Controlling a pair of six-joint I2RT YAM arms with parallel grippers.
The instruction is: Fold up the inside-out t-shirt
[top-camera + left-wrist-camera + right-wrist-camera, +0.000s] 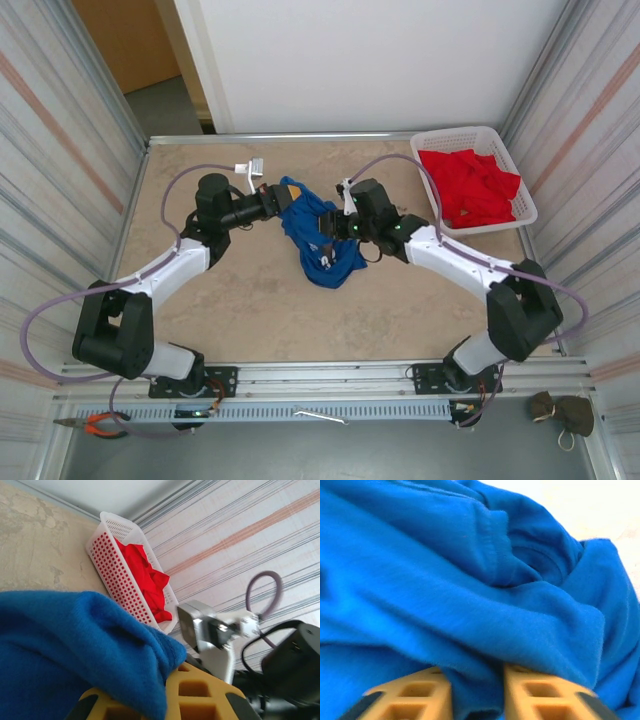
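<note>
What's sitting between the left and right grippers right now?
The bunched blue t-shirt fills the stretch between the left gripper and the right gripper. The top view shows this; both wrist views show its cloth close up.

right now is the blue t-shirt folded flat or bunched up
Bunched up, not folded: the t-shirt is a crumpled wad, pinched by the left gripper and right gripper.

Gripper [477, 696] pinches blue t-shirt [470, 595].
</note>
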